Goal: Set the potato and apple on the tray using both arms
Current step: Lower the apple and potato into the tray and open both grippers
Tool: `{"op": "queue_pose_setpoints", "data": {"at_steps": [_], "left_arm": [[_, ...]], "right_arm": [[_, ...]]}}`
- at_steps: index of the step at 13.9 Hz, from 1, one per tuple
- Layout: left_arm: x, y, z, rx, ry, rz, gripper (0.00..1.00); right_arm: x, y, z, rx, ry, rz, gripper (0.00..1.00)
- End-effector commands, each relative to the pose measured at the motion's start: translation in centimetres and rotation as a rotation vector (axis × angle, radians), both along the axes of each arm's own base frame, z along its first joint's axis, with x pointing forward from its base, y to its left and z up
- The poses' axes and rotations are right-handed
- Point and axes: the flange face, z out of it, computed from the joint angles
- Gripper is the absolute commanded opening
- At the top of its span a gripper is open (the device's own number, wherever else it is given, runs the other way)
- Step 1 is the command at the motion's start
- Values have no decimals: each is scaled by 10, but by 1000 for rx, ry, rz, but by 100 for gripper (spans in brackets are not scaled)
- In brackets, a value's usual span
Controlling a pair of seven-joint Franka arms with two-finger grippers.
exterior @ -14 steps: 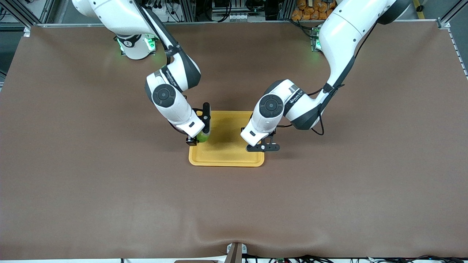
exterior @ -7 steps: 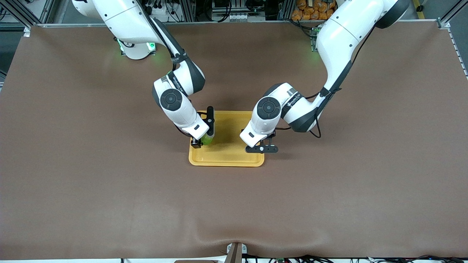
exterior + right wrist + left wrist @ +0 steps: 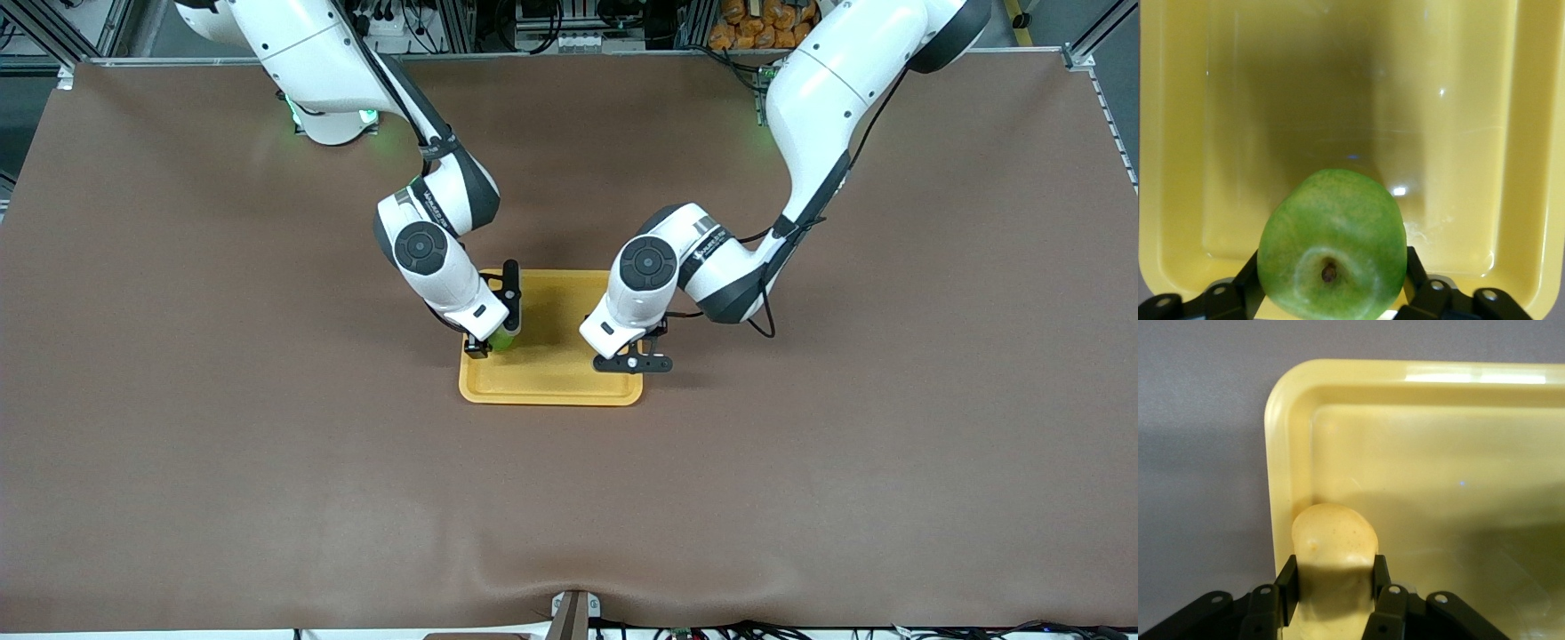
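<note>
The yellow-orange tray (image 3: 551,378) lies at the table's middle. My right gripper (image 3: 498,341) is shut on the green apple (image 3: 504,339) and holds it low over the tray's end toward the right arm. In the right wrist view the apple (image 3: 1333,243) fills the gripper (image 3: 1333,268), stem dimple toward the camera, above the tray floor (image 3: 1338,100). My left gripper (image 3: 633,358) is over the tray's edge toward the left arm's end. It is shut on the potato (image 3: 1333,537), which the left wrist view shows in the gripper (image 3: 1333,577) over the tray's rim (image 3: 1281,453). The potato is hidden in the front view.
The brown table cover (image 3: 267,462) spreads bare around the tray. Both arms reach down from the table's edge where their bases stand. Cables and a bin of orange items (image 3: 756,22) lie off the table past the bases.
My right gripper has lowered the apple toward the tray. My left gripper has moved slightly down with the potato.
</note>
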Motion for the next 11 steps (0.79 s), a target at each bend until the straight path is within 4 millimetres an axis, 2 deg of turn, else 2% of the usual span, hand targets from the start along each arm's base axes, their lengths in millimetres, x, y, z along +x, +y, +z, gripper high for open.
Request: {"op": "queue_pose_setpoints", "data": {"at_steps": [1, 3, 4, 7, 8, 9, 11], "left_arm": [[5, -8, -3, 3, -21, -16, 20], [2, -11, -6, 6, -18, -23, 31], [2, -10, -9, 8, -14, -21, 41], [3, -11, -13, -2, -20, -19, 75], [3, -10, -14, -1, -20, -18, 92], [4, -10, -13, -2, -22, -18, 100], [7, -8, -4, -7, -33, -8, 100]], "right_arm": [[-2, 4, 2, 5, 0, 2, 100], [-2, 5, 2, 5, 0, 2, 100], [-2, 5, 2, 5, 0, 0, 100], [1, 5, 14, 15, -16, 15, 100], [2, 4, 20, 17, -19, 17, 100], [2, 4, 29, 15, -15, 33, 100], [3, -2, 43, 6, 8, 45, 100]]}}
